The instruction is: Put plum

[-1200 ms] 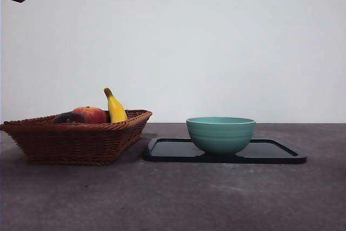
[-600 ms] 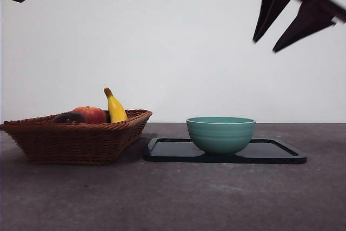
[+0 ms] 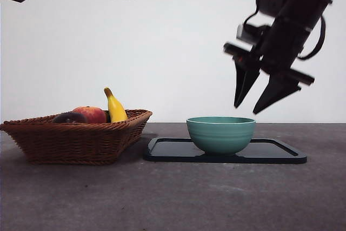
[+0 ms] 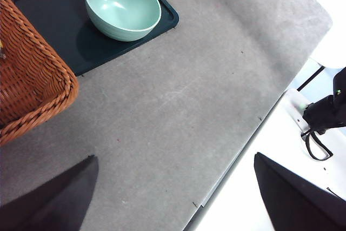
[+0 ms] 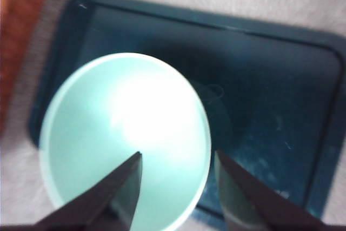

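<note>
On the tabletop [image 3: 173,198] in the front view, a brown woven basket [image 3: 75,139] sits at the 9 o'clock side. The plum [image 3: 69,117] lies inside it, dark purple, round and smooth, mostly hidden by the rim. It touches a red-orange fruit [image 3: 92,114], and a yellow banana [image 3: 115,107] stands up behind them. A green bowl [image 3: 220,133] sits on a black tray [image 3: 275,152]. The right tool [image 3: 255,104] hangs above the bowl's 3 o'clock side, jaws apart and holding nothing.

From the left wrist, the left tool [image 4: 173,198] is high over bare tabletop, jaws wide apart, well away from the basket corner.

From the right wrist, the bowl looks blurry and bright, right under the spread jaws.
</note>
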